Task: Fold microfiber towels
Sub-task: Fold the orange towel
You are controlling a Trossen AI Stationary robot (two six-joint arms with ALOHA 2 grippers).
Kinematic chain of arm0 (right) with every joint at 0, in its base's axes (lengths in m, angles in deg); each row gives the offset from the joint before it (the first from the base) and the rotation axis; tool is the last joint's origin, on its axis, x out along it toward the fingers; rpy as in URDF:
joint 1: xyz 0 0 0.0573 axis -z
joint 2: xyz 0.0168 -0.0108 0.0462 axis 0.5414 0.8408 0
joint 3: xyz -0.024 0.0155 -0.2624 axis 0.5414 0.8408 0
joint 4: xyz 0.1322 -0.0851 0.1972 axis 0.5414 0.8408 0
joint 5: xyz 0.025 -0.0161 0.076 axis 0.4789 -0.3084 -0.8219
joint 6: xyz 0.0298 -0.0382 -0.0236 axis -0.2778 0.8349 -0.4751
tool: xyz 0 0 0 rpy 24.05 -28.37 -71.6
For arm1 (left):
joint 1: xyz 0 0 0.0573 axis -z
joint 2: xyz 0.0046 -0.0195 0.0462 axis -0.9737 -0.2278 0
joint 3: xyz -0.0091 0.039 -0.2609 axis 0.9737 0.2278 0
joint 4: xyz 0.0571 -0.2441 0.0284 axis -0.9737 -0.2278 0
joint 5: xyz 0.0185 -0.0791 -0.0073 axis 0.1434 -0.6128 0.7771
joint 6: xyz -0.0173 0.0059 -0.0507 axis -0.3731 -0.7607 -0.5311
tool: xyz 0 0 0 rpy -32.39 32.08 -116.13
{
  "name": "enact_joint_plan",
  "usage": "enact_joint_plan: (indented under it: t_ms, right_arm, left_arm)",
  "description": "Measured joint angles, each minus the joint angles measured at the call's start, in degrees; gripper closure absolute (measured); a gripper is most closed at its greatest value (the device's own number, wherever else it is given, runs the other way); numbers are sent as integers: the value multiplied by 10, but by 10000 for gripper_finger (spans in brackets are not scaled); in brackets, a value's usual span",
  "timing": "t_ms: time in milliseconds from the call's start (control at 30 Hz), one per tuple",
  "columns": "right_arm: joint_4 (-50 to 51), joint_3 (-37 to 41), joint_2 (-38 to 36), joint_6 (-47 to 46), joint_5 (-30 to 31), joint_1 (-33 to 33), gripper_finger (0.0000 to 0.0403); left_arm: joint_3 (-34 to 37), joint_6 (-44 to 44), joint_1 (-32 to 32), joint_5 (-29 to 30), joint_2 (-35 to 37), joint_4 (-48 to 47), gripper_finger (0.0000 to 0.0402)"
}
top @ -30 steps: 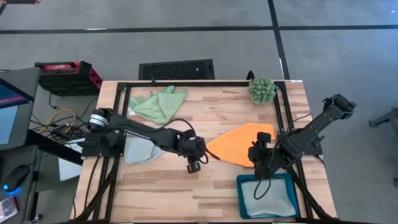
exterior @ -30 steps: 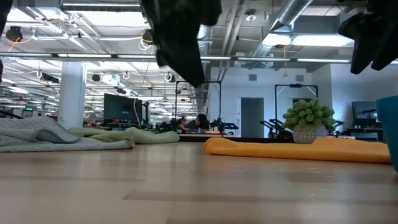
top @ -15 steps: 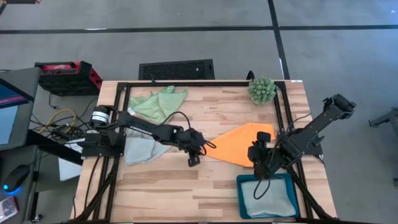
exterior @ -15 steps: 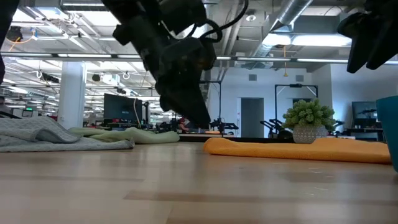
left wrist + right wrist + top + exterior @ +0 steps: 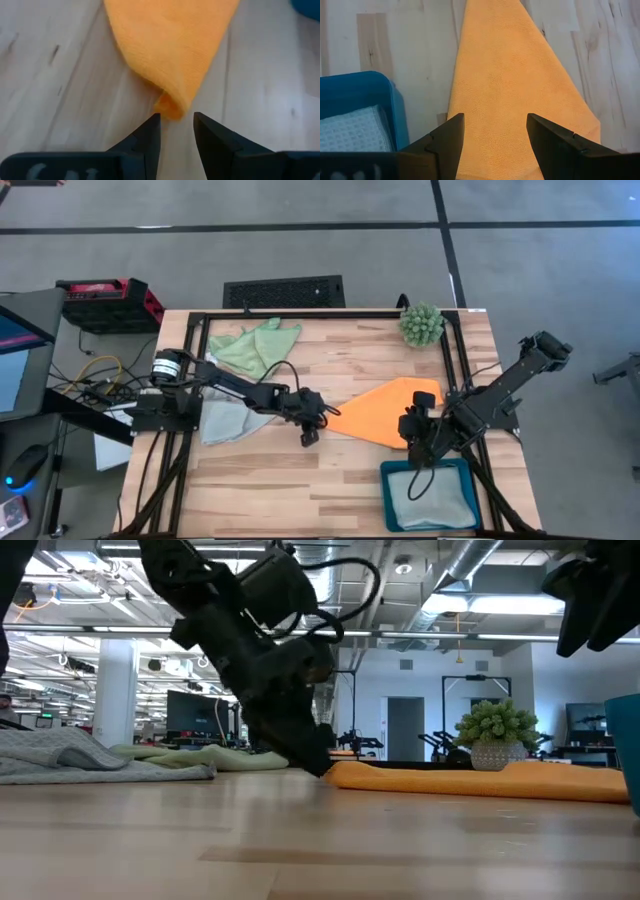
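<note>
Left pincer [image 5: 175,122] low at the surface [image 5: 340,365], fingers parted a little with a narrow gap, poised right at the pointed, rolled corner of the orange towel [image 5: 172,47]; nothing pinched yet, tip of the corner just ahead of the gap, whether touching the fingers hard to tell. Seen from table height, same pincer [image 5: 305,755] angled down to the surface at the near end of the orange towel [image 5: 480,780].

Right pincer [image 5: 495,132] spread wide, hovering over the opposite end of the orange towel [image 5: 512,90], just beside the teal tray [image 5: 360,90], empty.

Orange towel [image 5: 385,408] lying near the middle of the surface, already doubled into a triangle, point toward the left arm, broad end toward the right arm. Light green towel [image 5: 252,348] crumpled at the far left, a pale towel [image 5: 225,420] bunched at the left edge, another pale one resting in the teal tray [image 5: 384,495]. Spiky plant [image 5: 421,324] at the far right corner, well apart.

Likely handling: soft, limp, very light, no stiffness to hold a shape; napped weave probably grippy rather than slippery, nothing fragile. Best hold judged to be the doubled corner itself, both layers pinched together close to the tip, low against the surface so the under layer is not left behind. Lift kept shallow, since a limp cloth will droop and drag its fold open.
</note>
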Motion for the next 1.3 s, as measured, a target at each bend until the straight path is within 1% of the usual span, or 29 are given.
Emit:
enact_joint_plan:
  t_ms: [167,300,500,767,867,933,1000,1033,1167,1300]
  right_arm:
    - [-2,0,0,0,0,0,163]
    - [-3,0,0,0,0,0,163]
    - [-3,0,0,0,0,0,163]
    - [-3,0,0,0,0,0,163]
    - [-3,0,0,0,0,0,163]
    - [-3,0,0,0,0,0,163]
    - [-3,0,0,0,0,0,163]
    - [-3,0,0,0,0,0,163]
    - [-3,0,0,10,11,0,163]
    - [-2,0,0,16,39,0,163]
  left_arm:
    - [-6,-1,0,-22,-44,67,294]
    - [-7,3,0,-45,-53,94,294]
    - [-6,4,1,-82,-53,101,294]
    - [-6,0,1,-78,-52,103,296]
    - [-6,0,2,-60,-52,103,319]
    - [-6,0,2,-45,-51,103,349]
    - [-6,-1,2,-42,-51,108,382]
    - [-6,-5,1,-42,-51,113,392]
    - [-29,-25,-3,-50,-48,119,397]
    - [-62,-23,-13,-70,-18,109,400]
